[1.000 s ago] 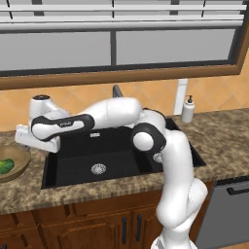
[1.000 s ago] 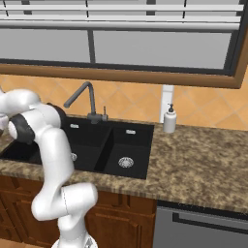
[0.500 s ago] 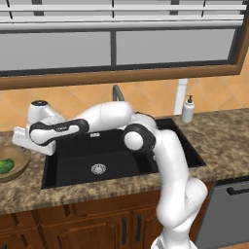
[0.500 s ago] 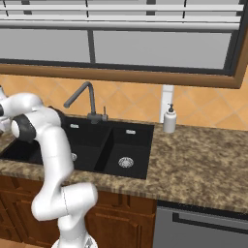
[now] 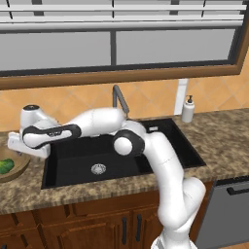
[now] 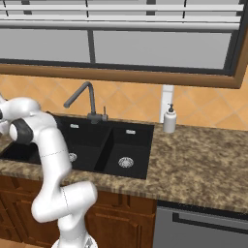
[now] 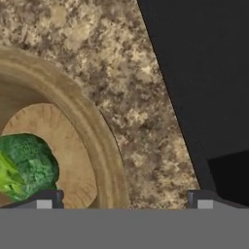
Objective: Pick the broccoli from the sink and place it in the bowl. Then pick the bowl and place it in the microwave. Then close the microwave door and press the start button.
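The broccoli [image 7: 25,168] lies inside the wooden bowl [image 7: 92,131], seen up close in the hand view. In the left base view the bowl [image 5: 14,171] stands on the counter left of the black sink [image 5: 121,151], with the broccoli [image 5: 5,166] in it. My gripper [image 7: 124,199] is open with nothing between its fingers. It hangs over the bowl's rim on the sink side, one fingertip [image 7: 46,199] above the bowl and the other near the sink's edge. My hand [image 5: 19,146] hovers just right of the bowl. The microwave is out of view.
A grey faucet [image 5: 119,97] rises behind the sink [image 6: 106,145], and a soap dispenser [image 5: 188,109] stands at the back right. Speckled granite counter [image 6: 203,164] runs to the right over a dishwasher front [image 5: 228,209]. A window spans the wall above.
The arm has swung a little further left and lower, bringing the open hand closer to the bowl. The broccoli has stayed in the bowl.
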### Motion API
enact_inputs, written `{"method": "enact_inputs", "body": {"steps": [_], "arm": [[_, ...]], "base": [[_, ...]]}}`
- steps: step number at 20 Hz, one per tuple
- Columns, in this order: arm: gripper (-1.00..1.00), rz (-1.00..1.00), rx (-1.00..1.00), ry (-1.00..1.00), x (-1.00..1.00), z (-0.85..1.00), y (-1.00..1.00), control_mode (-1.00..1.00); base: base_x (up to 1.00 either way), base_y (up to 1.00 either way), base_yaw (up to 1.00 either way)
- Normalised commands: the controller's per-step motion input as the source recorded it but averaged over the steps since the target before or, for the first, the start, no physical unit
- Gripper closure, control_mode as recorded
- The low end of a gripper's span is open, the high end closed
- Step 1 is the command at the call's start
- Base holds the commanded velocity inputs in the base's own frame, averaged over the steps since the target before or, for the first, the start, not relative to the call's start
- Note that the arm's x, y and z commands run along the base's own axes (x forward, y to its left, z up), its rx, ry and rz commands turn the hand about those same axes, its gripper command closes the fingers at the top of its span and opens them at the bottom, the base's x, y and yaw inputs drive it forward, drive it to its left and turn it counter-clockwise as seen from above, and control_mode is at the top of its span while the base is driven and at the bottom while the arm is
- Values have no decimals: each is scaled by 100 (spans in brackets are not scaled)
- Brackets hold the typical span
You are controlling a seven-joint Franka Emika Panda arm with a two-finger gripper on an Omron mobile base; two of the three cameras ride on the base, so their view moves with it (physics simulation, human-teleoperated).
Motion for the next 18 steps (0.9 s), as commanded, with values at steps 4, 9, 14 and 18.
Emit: {"method": "enact_inputs", "body": {"steps": [4,9,14,18], "arm": [[-100,5,0,1,8,-43,0,-100],[-100,3,0,0,16,-30,1,-100],[-100,2,0,0,23,-25,17,-100],[100,1,0,2,8,-20,22,-100]], "base": [[0,0,0],[0,0,0],[0,0,0],[0,0,0]]}}
